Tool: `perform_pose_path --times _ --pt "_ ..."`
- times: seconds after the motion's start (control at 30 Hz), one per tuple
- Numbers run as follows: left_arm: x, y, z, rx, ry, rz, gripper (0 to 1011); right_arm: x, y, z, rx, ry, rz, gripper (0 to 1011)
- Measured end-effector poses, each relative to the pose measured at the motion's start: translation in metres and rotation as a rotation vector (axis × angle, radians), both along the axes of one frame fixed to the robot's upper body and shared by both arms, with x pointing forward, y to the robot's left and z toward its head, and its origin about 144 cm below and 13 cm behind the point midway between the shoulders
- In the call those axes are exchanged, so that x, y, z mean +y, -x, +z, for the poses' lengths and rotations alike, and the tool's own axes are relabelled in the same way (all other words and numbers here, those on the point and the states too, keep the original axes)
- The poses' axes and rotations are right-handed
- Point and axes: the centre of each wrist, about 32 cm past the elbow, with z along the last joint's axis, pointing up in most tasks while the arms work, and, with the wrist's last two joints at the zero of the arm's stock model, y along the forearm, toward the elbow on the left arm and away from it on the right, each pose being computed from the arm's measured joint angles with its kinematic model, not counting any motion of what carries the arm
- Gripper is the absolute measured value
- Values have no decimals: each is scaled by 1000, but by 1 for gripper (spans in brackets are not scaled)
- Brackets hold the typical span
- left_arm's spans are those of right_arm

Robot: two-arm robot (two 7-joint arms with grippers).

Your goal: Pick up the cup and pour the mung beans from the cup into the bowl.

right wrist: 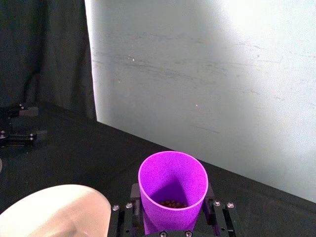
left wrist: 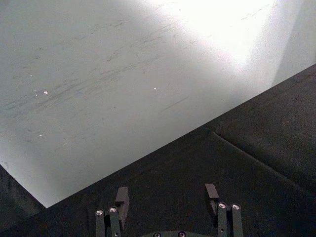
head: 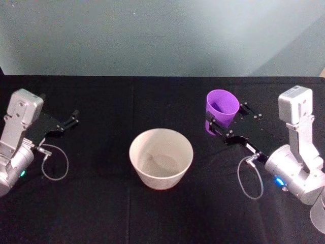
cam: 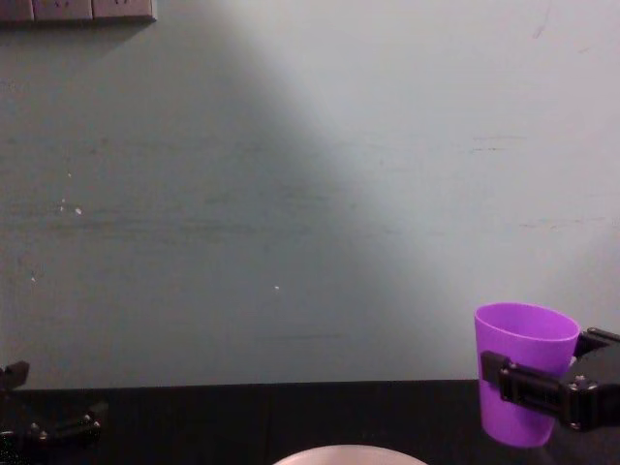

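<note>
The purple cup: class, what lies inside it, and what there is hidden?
A small cluster of mung beans lies at the bottom of the cup. Its near wall covers the rest of the floor, hiding how many there are.

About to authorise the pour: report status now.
Right gripper shut on the cup, upright, mung beans inside. Left gripper open, parked at left. Bowl empty, nothing between it and the cup.

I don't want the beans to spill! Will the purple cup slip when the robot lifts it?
Probably light: only a few mung beans lie in the cup. Its sides look smooth, so it could slip, but it widens upward, so the right pincer around it should likely catch it.
</note>
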Motion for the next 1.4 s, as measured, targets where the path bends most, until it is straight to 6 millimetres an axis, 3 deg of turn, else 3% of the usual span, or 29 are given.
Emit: perform_pose_path --times 1.4 --pt "0 0 0 0 0 0 1000 0 0 0 0 0 0 729"
